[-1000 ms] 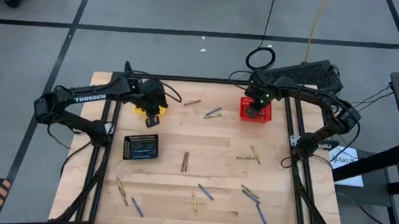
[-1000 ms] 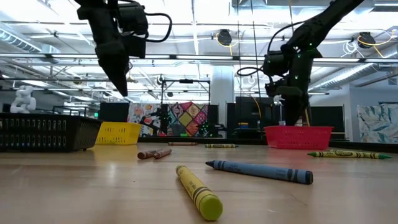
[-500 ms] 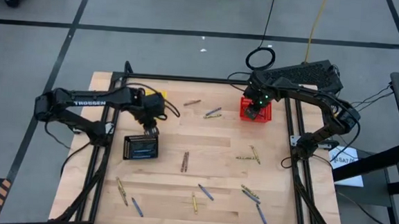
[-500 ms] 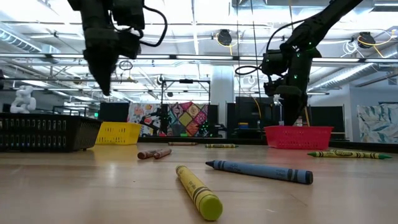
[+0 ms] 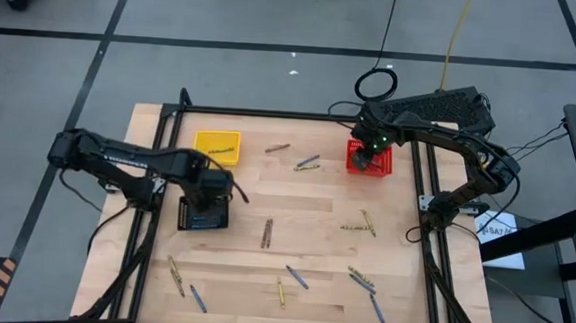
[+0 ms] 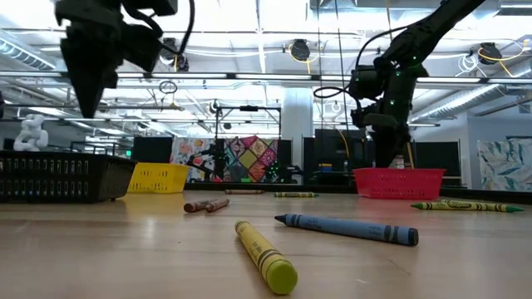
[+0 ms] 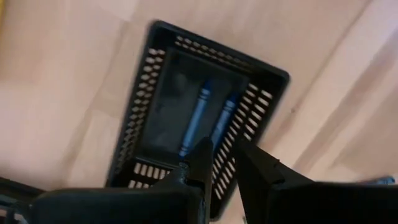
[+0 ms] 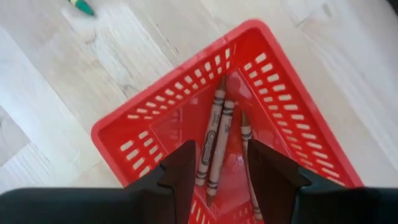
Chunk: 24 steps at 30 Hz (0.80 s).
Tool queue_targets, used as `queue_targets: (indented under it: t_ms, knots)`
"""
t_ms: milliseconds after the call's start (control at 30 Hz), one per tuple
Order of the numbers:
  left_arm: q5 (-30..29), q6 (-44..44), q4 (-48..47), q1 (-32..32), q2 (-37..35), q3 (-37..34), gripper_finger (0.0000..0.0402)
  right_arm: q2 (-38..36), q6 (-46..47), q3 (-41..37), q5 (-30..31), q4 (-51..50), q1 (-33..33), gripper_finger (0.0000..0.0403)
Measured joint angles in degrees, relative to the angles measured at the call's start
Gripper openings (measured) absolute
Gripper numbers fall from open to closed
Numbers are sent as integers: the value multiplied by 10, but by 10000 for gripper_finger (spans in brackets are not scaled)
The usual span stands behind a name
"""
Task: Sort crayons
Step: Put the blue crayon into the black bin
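Observation:
My left gripper (image 5: 209, 199) hangs above the black mesh basket (image 5: 204, 214), fingers pointing down with a narrow empty gap; two blue-grey crayons (image 7: 200, 115) lie in that basket. My right gripper (image 5: 366, 158) hangs open and empty over the red basket (image 8: 292, 112), where three brown-red crayons (image 8: 214, 140) lie. The yellow basket (image 5: 217, 145) stands at the far left. Several loose crayons lie flat on the wooden table, among them a brown-red pair (image 5: 267, 231), a yellow one (image 6: 266, 256) and a blue-grey one (image 6: 347, 228).
More loose crayons lie at the far middle (image 5: 306, 163), at the right (image 5: 364, 222) and along the near edge (image 5: 176, 275). A black frame (image 5: 154, 223) rims the table. Bare wood lies between the baskets.
My left gripper has gone from above the yellow basket toward the table's near edge and a little left, and now hangs over the black basket.

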Motion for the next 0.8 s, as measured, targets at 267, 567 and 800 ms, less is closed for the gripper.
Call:
queue_targets:
  t_ms: [267, 567, 800]
  knots:
    - [15, 16, 0, -110, 0, 0, 59, 0, 2, 0, -2, 18, 0, 132]
    - [24, 18, 49, -218, 2, 0, 59, 0, 42, 0, 0, 79, 0, 132]
    - [22, 69, 97, -261, 58, 1, 59, 0, 88, 0, -1, 104, 0, 132]
